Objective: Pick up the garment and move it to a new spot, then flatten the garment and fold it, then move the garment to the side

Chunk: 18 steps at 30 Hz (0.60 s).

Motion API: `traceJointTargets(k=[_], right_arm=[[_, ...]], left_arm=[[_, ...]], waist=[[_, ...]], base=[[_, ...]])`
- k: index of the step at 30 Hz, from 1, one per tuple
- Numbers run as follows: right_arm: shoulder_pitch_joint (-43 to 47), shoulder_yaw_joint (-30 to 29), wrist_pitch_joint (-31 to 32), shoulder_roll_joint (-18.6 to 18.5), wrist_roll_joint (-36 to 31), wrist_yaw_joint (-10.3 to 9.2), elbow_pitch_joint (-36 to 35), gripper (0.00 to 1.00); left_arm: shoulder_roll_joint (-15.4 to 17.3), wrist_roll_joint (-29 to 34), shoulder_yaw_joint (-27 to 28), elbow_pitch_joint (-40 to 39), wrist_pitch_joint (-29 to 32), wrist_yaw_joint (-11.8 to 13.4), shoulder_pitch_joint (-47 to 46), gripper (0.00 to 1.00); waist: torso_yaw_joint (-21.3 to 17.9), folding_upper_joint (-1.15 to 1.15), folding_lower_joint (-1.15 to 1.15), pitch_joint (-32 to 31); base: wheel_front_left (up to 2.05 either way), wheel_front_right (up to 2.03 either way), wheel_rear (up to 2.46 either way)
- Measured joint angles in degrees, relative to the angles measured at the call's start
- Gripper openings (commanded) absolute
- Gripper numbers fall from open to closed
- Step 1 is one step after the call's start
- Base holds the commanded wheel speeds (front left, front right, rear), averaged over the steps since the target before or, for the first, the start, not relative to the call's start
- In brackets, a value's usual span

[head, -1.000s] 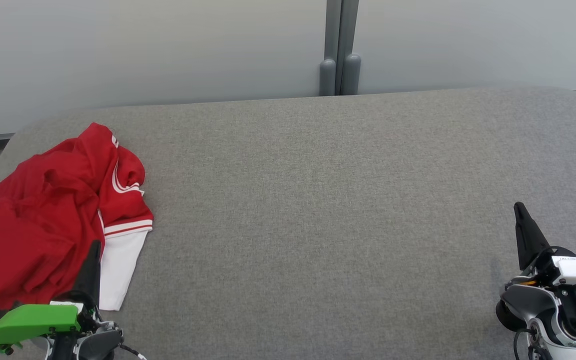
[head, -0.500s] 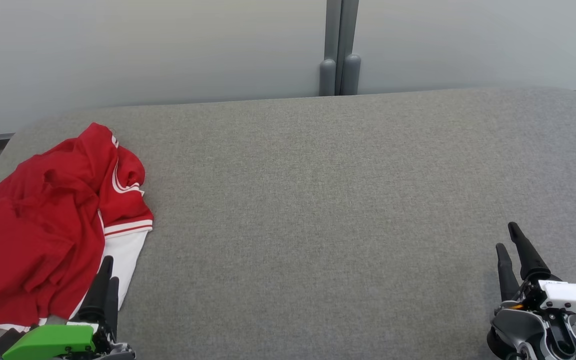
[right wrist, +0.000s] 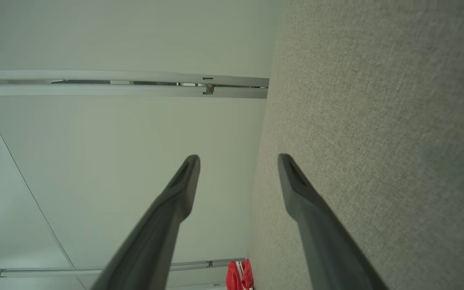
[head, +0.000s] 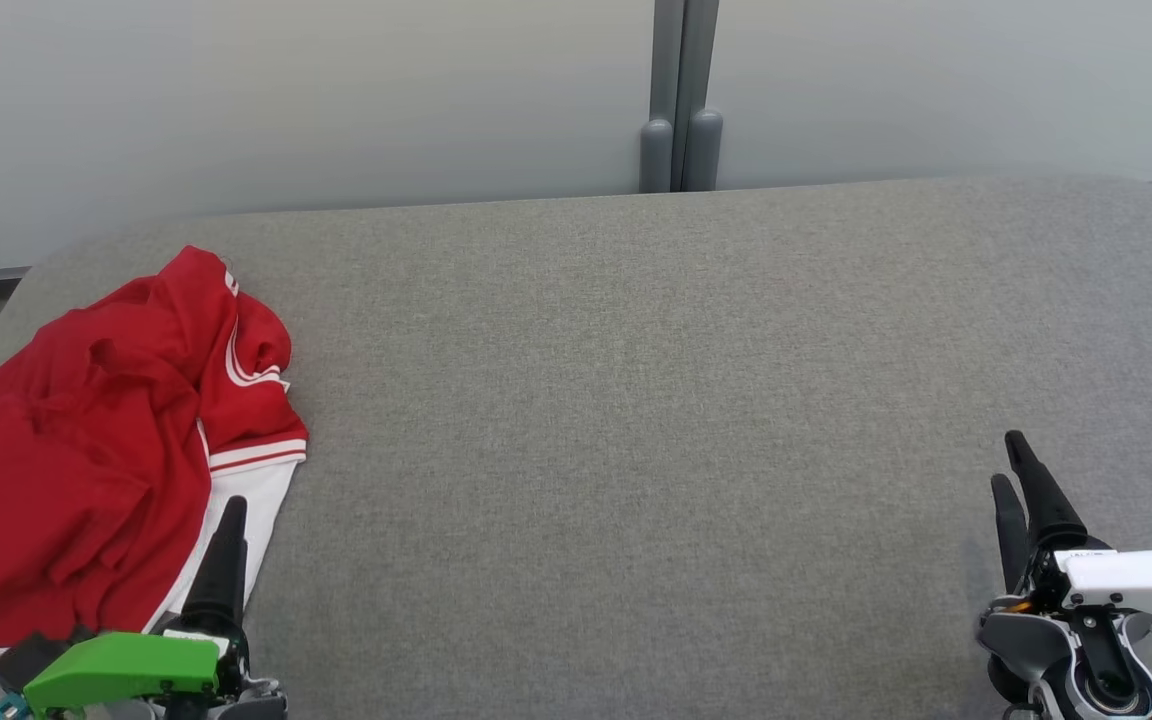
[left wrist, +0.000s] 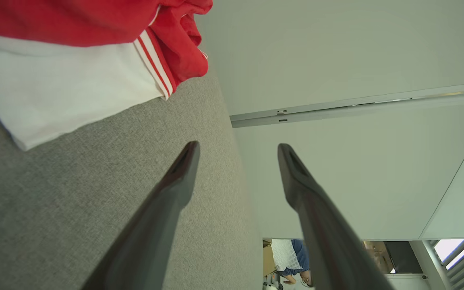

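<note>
Left pincer has backed off the crumpled red-and-white garment, now spread just beside its white edge at the left end of the tabletop; right pincer also pulled back, spread, far right.

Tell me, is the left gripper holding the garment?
No, the left gripper is open and empty; the garment lies apart from it.
</note>
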Motion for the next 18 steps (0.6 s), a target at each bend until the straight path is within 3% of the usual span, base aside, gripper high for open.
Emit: traceJointTargets(k=[18], right_arm=[[-0.5,3.4,-3.3,-1.6,-18.1,-2.01,-5.6,1.0]], left_arm=[[1.7,17.5,-2.9,-4.4,-3.2,3.1,-0.6,1.0]], waist=[[0.2,0.0,0.0,-0.1]], base=[[0.0,0.0,0.0]])
